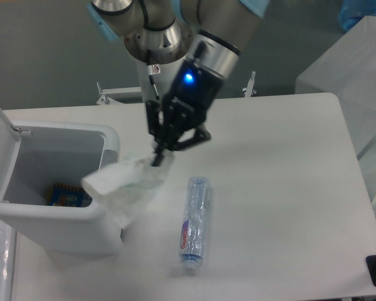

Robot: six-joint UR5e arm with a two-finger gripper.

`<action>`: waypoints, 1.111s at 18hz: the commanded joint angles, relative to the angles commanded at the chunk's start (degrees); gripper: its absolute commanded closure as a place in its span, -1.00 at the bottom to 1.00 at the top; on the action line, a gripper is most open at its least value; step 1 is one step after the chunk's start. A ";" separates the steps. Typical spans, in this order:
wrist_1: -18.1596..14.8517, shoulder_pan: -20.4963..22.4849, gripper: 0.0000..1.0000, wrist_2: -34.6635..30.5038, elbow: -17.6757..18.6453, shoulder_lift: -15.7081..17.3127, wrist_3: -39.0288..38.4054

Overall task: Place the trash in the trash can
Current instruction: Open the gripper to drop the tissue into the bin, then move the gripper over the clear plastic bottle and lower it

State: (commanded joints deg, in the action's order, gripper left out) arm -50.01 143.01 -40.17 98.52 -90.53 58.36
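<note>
The gripper (158, 155), jaws pinched on the crumpled white tissue (126, 186), holds it in the air at centre-left of the frame; the tissue trails down-left, overlapping the trash can's (56, 216) right rim. The can stands at the left edge, lid raised, a colourful packet (69, 195) inside. The plastic bottle (195, 224) lies on the counter (282, 188), long axis near vertical, cap toward the bottom edge, red label lettering unreadable. Bare counter spreads right.

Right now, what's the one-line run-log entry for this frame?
gripper: shut on tissue, carried beside trash can rim | bottle: lying on table | lid: open | packet: in can
</note>
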 joint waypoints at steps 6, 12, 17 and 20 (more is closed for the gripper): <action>0.18 -2.38 1.00 0.09 3.17 1.76 0.79; 0.35 -4.84 -1.00 0.26 3.08 0.71 2.63; 0.26 -4.05 -1.00 0.18 2.29 0.71 1.59; 0.26 -1.69 -1.00 0.26 -0.07 -2.00 -2.35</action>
State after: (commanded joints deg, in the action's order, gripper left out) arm -49.75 141.32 -39.90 98.45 -92.54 56.01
